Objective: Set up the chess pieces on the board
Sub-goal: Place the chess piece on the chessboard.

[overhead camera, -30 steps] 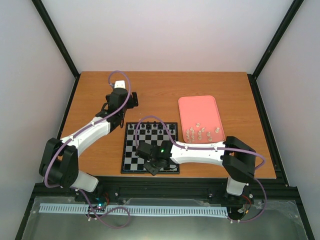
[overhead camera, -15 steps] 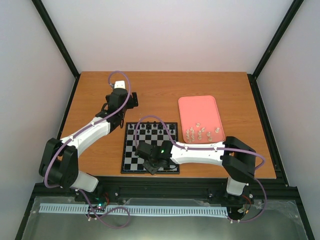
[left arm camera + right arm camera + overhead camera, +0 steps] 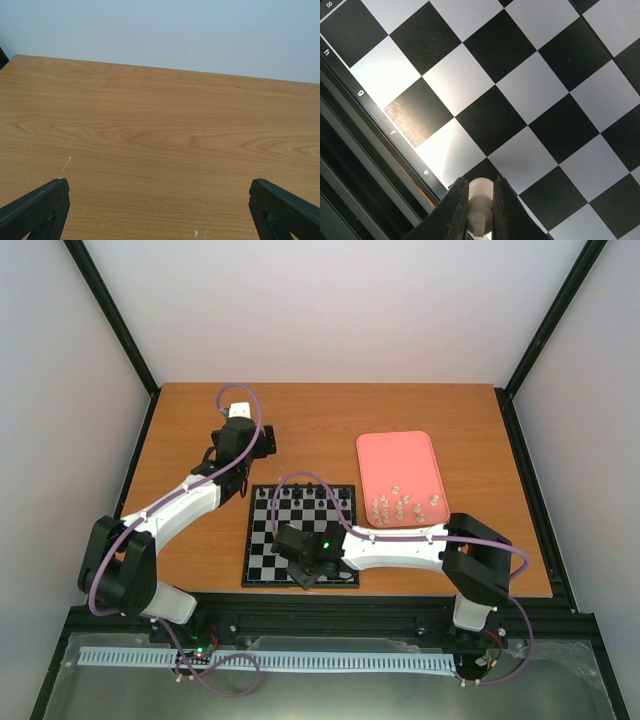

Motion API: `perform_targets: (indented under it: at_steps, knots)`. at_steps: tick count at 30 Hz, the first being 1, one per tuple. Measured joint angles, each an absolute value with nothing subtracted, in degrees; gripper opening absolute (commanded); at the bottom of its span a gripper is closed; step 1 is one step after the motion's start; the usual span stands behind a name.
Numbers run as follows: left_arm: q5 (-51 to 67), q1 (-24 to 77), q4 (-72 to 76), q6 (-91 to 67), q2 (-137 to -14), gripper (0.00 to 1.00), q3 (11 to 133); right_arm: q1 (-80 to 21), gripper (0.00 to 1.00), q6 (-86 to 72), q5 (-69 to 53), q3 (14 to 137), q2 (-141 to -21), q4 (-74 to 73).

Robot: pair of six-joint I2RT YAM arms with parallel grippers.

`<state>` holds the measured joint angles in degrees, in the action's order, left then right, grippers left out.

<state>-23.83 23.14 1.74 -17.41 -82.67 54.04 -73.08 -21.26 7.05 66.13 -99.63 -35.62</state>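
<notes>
The right hand (image 3: 480, 183), reaching across from the right side of the counter (image 3: 330, 420), is nearly closed on one cream-white piece (image 3: 481, 199). The piece is pinched between the two fingers, with its long axis running along them and its rounded end pointing at the board (image 3: 264, 546). It hangs over the board's near row, above a dark square just inside the border by the "e" mark, so the target looks to lie straight below the hand, not off to a side. Whether the piece already touches the square I cannot tell. The border is just beside it, so any drift toward the counter's near edge would likely carry the piece off the squares. The other chess pieces (image 3: 400, 507) lie at the near end of the pink tray (image 3: 400, 437), right of the board and nearer the right arm. Black pieces (image 3: 305, 496) stand along the board's far rows. The left hand (image 3: 157, 200) is spread wide and holds nothing, over bare wood beyond the board's far-left corner, well apart from both.
</notes>
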Motion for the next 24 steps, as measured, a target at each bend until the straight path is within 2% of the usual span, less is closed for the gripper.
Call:
perform_targets:
  at_steps: [24]
  knots:
    - [-23.86,23.14,1.76,-17.41,-82.72,1.0,54.04,-73.12,0.05,-22.5,6.63,64.69,-99.13,-33.47]
